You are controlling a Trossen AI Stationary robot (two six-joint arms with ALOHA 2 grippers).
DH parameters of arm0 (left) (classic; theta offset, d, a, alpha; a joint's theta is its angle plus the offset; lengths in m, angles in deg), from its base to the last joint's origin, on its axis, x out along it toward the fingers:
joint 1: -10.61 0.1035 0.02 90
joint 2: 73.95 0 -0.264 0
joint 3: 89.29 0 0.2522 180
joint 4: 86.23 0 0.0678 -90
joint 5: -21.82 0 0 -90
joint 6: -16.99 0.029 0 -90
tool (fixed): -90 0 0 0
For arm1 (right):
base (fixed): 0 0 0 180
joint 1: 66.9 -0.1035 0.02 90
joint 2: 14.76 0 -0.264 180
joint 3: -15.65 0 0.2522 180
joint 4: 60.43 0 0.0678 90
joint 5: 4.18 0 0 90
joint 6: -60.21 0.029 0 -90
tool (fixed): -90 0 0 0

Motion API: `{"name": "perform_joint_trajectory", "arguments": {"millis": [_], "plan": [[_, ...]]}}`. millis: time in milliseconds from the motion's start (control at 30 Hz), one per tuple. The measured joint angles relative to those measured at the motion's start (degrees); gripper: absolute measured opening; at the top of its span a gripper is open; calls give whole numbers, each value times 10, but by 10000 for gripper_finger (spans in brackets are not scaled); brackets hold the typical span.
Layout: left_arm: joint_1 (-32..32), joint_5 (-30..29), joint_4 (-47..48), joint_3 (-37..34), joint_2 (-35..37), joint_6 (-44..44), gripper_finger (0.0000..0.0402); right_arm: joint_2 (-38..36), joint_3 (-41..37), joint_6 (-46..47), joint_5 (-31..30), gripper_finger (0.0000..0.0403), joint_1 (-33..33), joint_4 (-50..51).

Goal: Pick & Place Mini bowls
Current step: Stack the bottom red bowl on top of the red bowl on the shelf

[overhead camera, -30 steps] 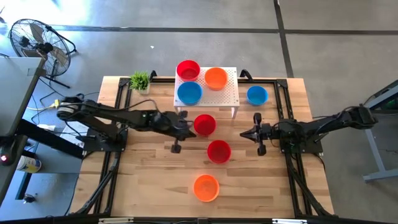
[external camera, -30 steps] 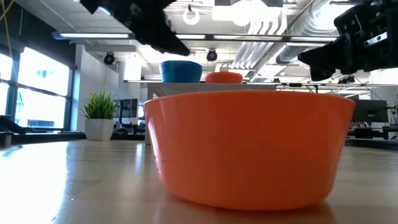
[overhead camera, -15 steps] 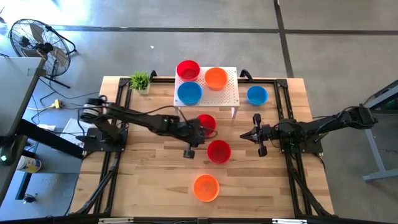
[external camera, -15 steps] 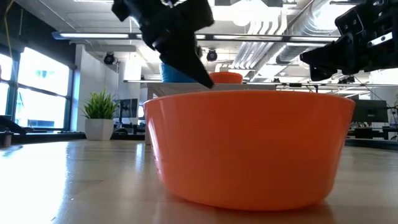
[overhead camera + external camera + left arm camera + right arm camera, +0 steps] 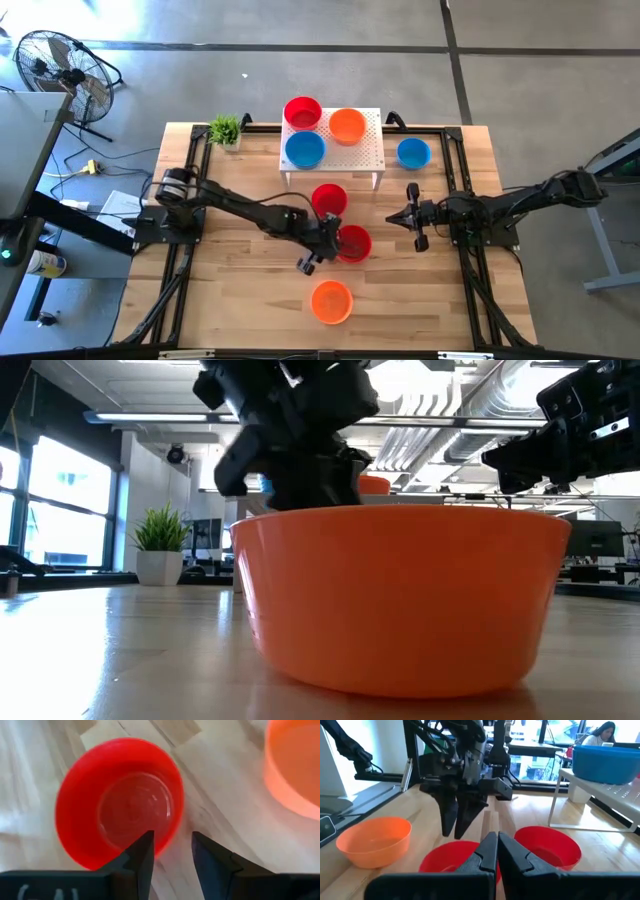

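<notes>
The wooden counter carries a white perforated stand at its far side with a red, an orange and a blue mini bowl on it. Another blue bowl sits beside the stand. In the open middle lie two red bowls and, nearest the front edge, an orange bowl. The left pincer, fingers narrowly parted, straddles the rim of the nearer red bowl. The right pincer hangs closed and empty, well apart.

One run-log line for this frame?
left claw: open, over red bowl rim | right claw: shut, idle | orange bowl: untouched
</notes>
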Motion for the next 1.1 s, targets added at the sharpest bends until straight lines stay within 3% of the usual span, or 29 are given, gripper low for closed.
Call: {"name": "perform_joint_trajectory", "arguments": {"millis": [867, 967, 1100], "plan": [[-11, -43, -31, 2, -44, 85, 124, 2, 0, -10, -9, 1, 0, -2], [-11, -48, -18, -1, -51, 85, 104, 2, 0, -12, -9, 2, 0, -3], [-10, -52, -13, 3, -49, 78, 48, 2, 0, -12, -11, 1, 0, -2]]}}
